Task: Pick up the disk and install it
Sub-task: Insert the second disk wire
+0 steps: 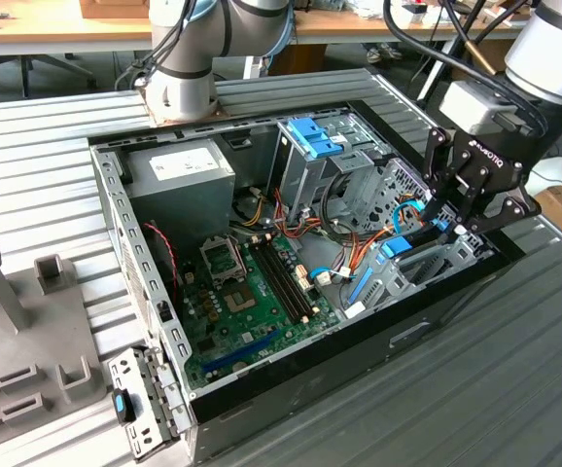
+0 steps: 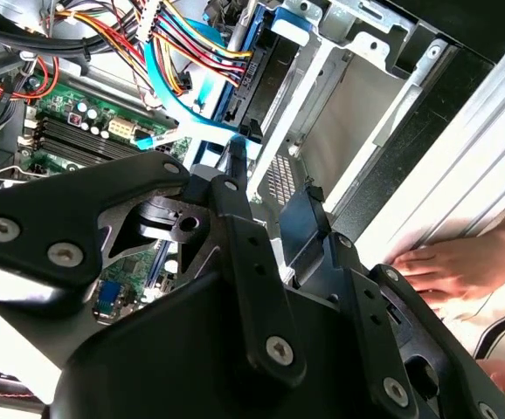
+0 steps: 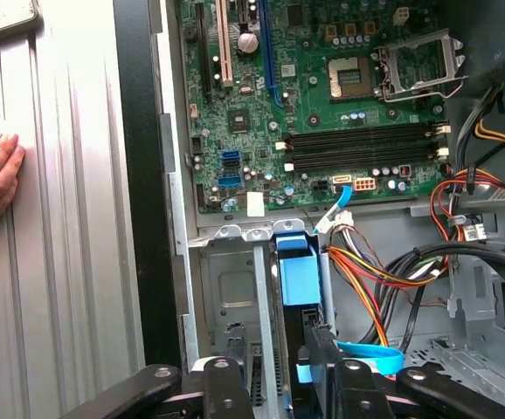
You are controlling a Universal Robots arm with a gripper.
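The disk stands on edge beneath me, so I see mostly its blue plastic rail and a dark sliver of body. It sits upright in the metal drive bay, at the computer case's edge toward the exterior view's right, beside the motherboard.

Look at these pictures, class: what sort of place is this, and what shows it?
Probably a robotics lab or workshop: an open computer case with its motherboard bare lies on a ribbed metal table, a robot gripper reaches in, and wooden workbenches stand behind.
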